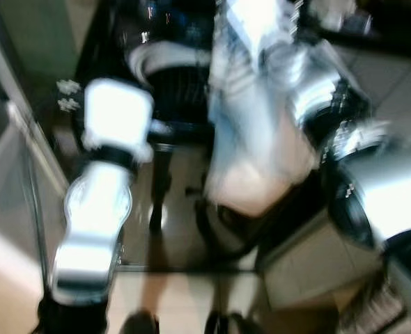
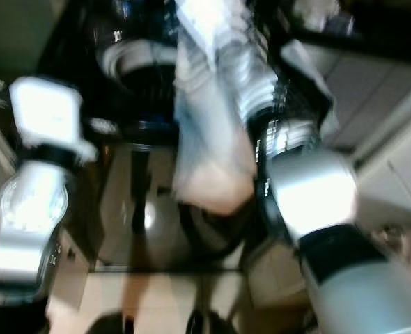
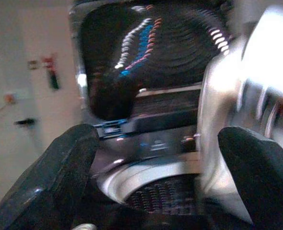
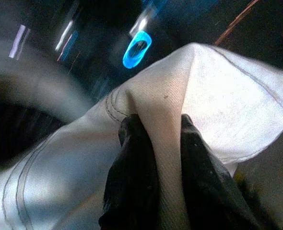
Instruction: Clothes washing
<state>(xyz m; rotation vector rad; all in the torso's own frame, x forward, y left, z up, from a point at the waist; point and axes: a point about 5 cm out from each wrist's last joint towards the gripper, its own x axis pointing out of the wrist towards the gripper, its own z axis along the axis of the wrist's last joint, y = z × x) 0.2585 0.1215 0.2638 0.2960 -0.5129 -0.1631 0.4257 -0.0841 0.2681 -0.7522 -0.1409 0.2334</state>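
A pale whitish garment (image 1: 251,139) hangs from my raised right arm in front of a dark top-loading washing machine (image 1: 167,76); both eye views are blurred. My right gripper (image 4: 157,143) is shut on a stitched fold of that garment (image 4: 213,105), cloth pinched between both black fingers. My left gripper (image 3: 156,172) is open, its fingertips (image 3: 67,158) wide apart in front of the machine's round drum opening (image 3: 156,191). The left arm (image 1: 111,139) is held up at the left of the machine.
The machine's raised dark lid (image 3: 146,52) reflects coloured lights. Its glossy dark front (image 1: 171,209) mirrors the room. A glass panel (image 1: 10,174) stands at the left, a pale cabinet (image 1: 317,271) at the lower right, and a beige floor lies below.
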